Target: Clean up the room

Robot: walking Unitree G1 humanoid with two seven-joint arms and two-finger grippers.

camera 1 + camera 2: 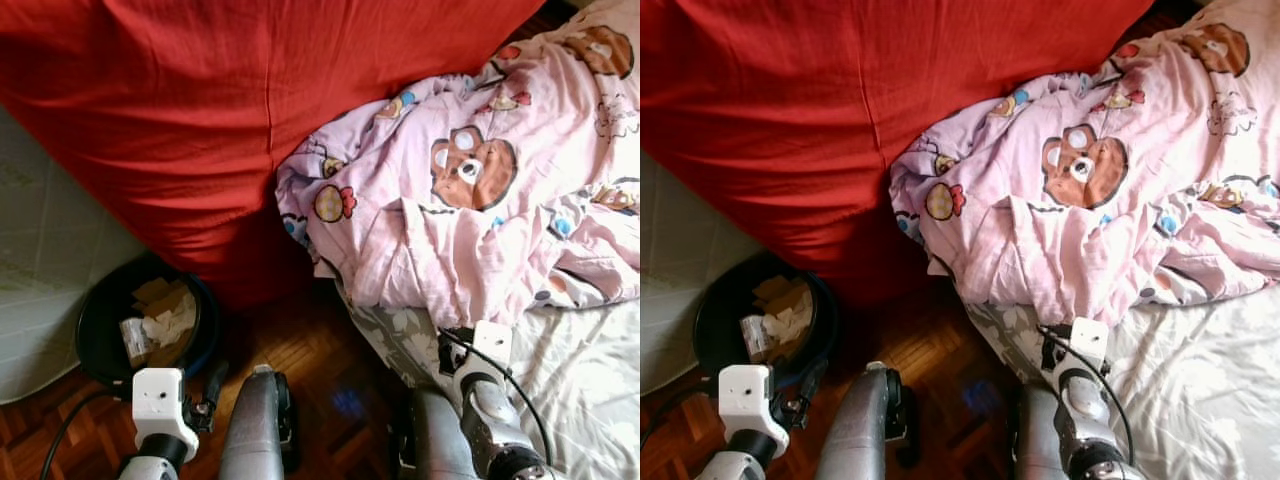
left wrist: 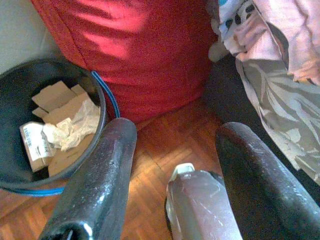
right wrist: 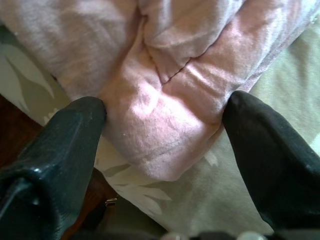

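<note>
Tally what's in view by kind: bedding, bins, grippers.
Bedding: 2 - pink bear-print quilt, leaf-print sheet
Bins: 1 - black bin holding cardboard and paper scraps
Grippers: 2 - left gripper open above the wood floor, right gripper open around the quilt's edge
Total: 5

Sunlit parquet floor beside bed

A bedroom in a home: a bed with a leaf-print sheet carries a rumpled pink cartoon-bear quilt, beside a red beanbag, a wastebasket and parquet floor.
</note>
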